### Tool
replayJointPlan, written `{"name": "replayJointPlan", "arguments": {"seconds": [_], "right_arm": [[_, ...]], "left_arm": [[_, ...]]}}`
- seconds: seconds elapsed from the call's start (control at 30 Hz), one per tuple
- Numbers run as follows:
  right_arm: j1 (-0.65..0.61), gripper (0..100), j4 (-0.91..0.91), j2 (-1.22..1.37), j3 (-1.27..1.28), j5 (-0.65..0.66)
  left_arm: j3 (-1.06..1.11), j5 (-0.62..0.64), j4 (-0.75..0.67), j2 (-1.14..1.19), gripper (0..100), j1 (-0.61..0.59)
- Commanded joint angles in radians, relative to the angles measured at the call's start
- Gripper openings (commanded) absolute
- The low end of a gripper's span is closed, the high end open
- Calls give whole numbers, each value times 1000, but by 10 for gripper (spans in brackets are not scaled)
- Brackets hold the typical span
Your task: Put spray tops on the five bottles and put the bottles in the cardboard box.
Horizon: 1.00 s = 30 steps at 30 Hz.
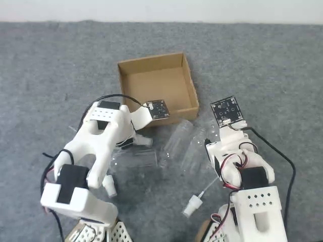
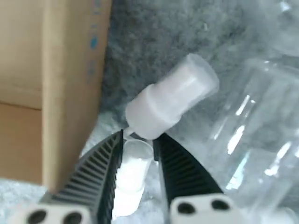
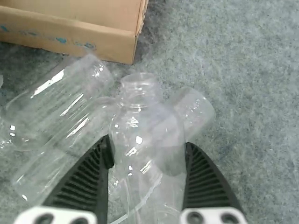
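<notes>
Mat (image 1: 282, 60): grey, covers the table. Box (image 1: 156, 83): stands open beyond both arms, front wall just beside the left gripper (image 2: 138, 140). Bottles (image 1: 177, 138): lie capless and overlapping before the box, between the arms. Right gripper (image 3: 147, 147): straddles one bottle (image 3: 142, 116) of that heap, fingers nearly closed against its sides, neighbours crowding both flanks. Left gripper: slightly open at the base of a spray top (image 2: 173, 100). Loose top (image 1: 193, 204): lies near the right arm's base; second loose top (image 1: 109, 185) near the left's.

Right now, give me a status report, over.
Left gripper not yet shut on spray top. Right gripper shut on bottle. Nothing in cardboard box yet.
</notes>
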Motion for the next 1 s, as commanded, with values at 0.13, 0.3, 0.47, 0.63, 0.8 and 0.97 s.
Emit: {"name": "replayJointPlan", "arguments": {"seconds": [0.13,0.3,0.47,0.63,0.8,0.97], "right_arm": [[12,37,-25,-22,-15,-5],[12,37,-25,-22,-15,-5],[12,37,-25,-22,-15,-5],[12,37,-25,-22,-15,-5],[12,37,-25,-22,-15,-5],[12,37,-25,-22,-15,-5]], "left_arm": [[-36,103,57,-196,84,-41],[-36,101,57,-244,167,-107],[-30,98,49,-242,163,-144],[-16,97,48,-241,163,-138],[30,38,41,-241,163,-138],[124,38,-51,-241,163,-137]]}}
